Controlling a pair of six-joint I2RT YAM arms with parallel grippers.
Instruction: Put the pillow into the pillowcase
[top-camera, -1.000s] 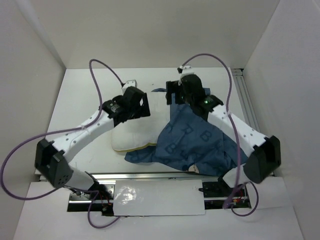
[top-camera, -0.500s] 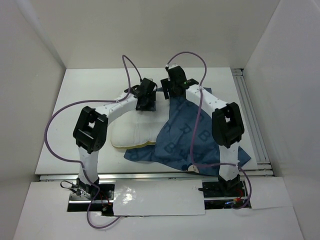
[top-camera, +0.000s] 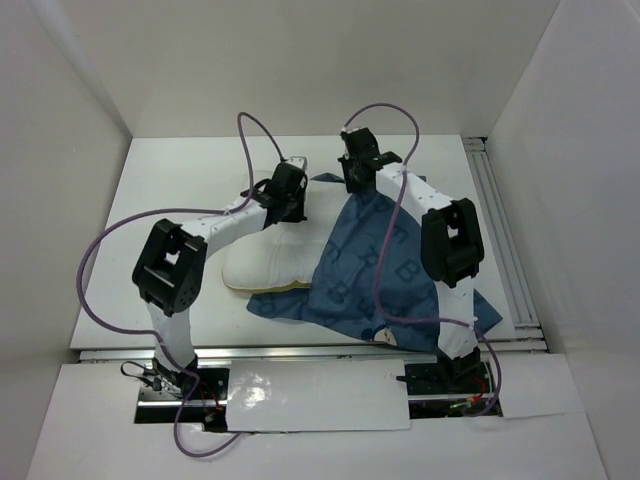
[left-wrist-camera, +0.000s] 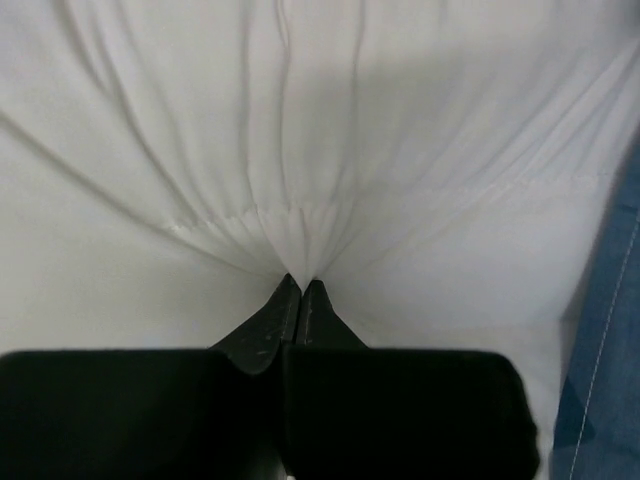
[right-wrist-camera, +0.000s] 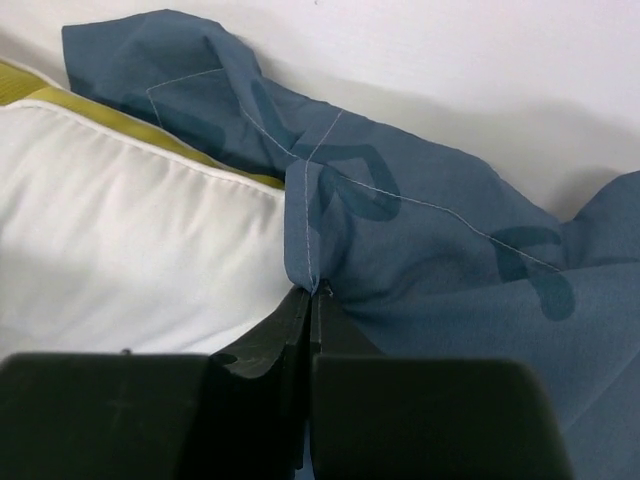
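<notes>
The white pillow lies mid-table, its pale yellow trim toward the front. The dark blue pillowcase lies spread over the pillow's right side. My left gripper is on the pillow's top face, in from its far edge. In the left wrist view it is shut on a pinch of the pillow, whose cloth gathers in folds at the tips. My right gripper is at the pillowcase's far corner. In the right wrist view it is shut on a stitched hem of the pillowcase, next to the pillow.
White walls close in the table on the left, back and right. A metal rail runs along the right side. A glossy white sheet lies between the arm bases at the front edge. Purple cables loop above both arms.
Both arms reached toward the far side of the table. Both grippers went from open to shut, the left on pillow fabric and the right on the pillowcase hem.
</notes>
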